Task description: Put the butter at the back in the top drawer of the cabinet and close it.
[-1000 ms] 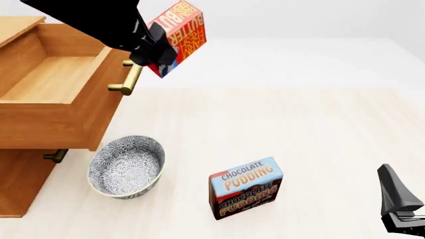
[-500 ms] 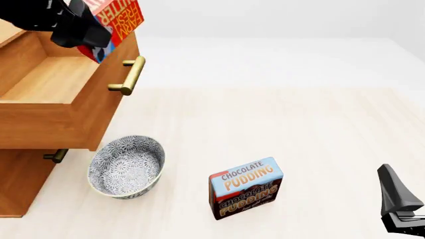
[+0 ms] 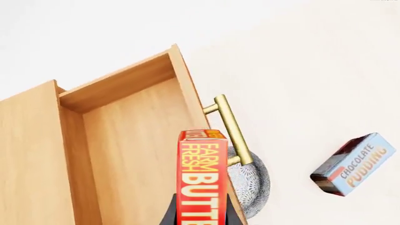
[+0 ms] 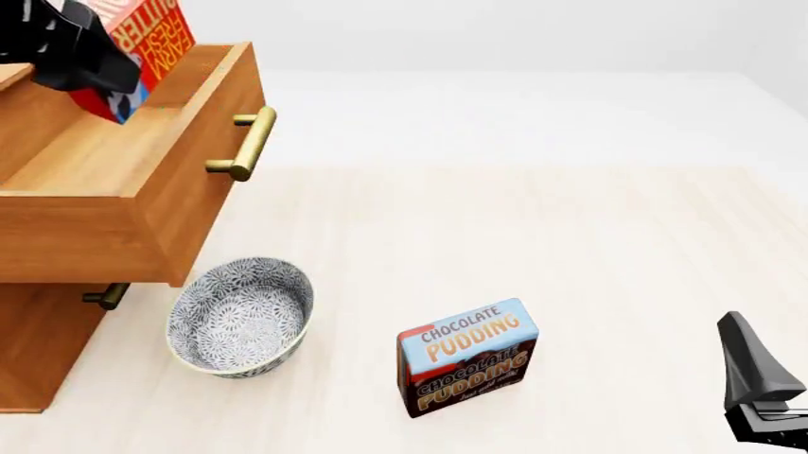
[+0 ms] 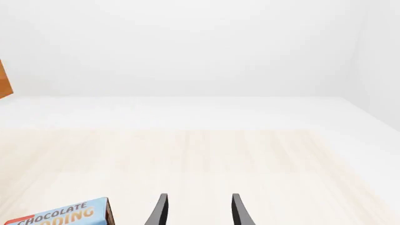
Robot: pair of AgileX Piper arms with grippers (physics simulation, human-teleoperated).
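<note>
At far left in the front view stands the light-brown wooden cabinet [image 4: 38,350], with its top drawer [image 4: 127,189] pulled out toward the table and its plain wood floor exposed; the brass bar handle [image 4: 246,144] projects from the drawer front. Above the open drawer the left tool [image 4: 79,59] is clamped on the butter [image 4: 139,43], a red box held tilted, its lower corner over the drawer interior near the upper left edge of the view. The left wrist view shows the same butter [image 3: 202,178] gripped between the dark fingers [image 3: 170,216], its "FARM FRESH BUTTER" lettering facing the camera, lying over the drawer's front wall [image 3: 187,98], just beside the handle [image 3: 230,129]; whether it touches the wood cannot be told. Below the drawer front, a patterned blue-and-white bowl [image 4: 241,317] rests on the table [image 4: 531,227]. To its right, apart from it, the Chocolate Pudding box [image 4: 467,357] stands upright. At far right the right tool [image 5: 197,211] hangs low over bare table, its fingers apart and holding nothing; in the front view only its dark body [image 4: 762,392] shows at the lower right corner.
</note>
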